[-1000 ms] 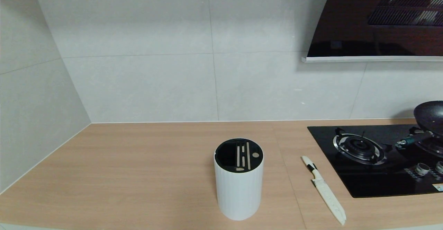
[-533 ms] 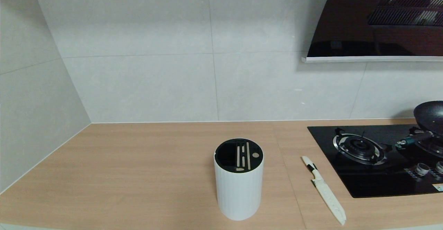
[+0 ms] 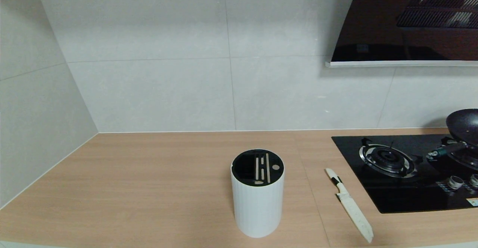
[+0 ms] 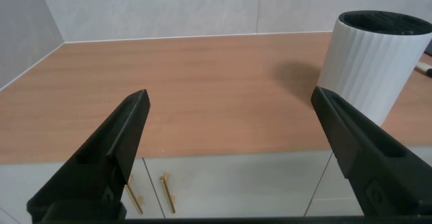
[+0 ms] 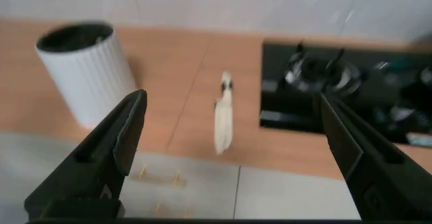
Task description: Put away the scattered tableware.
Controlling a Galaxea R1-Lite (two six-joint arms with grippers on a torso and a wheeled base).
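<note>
A white ribbed cylindrical knife holder (image 3: 257, 195) with a black slotted top stands upright on the wooden counter (image 3: 149, 180). A white knife (image 3: 349, 204) with a black band on its handle lies flat to the holder's right, next to the hob. My left gripper (image 4: 229, 156) is open and held off the counter's front edge, with the holder (image 4: 373, 59) ahead of it. My right gripper (image 5: 229, 163) is also open, in front of the counter edge, with the knife (image 5: 223, 114) and the holder (image 5: 87, 70) beyond it.
A black gas hob (image 3: 407, 169) takes up the counter's right end, with a dark wok (image 3: 463, 126) on its far burner. A range hood (image 3: 407, 24) hangs above. Tiled walls close the back and the left side. Cabinet fronts with handles (image 4: 152, 190) sit below the counter.
</note>
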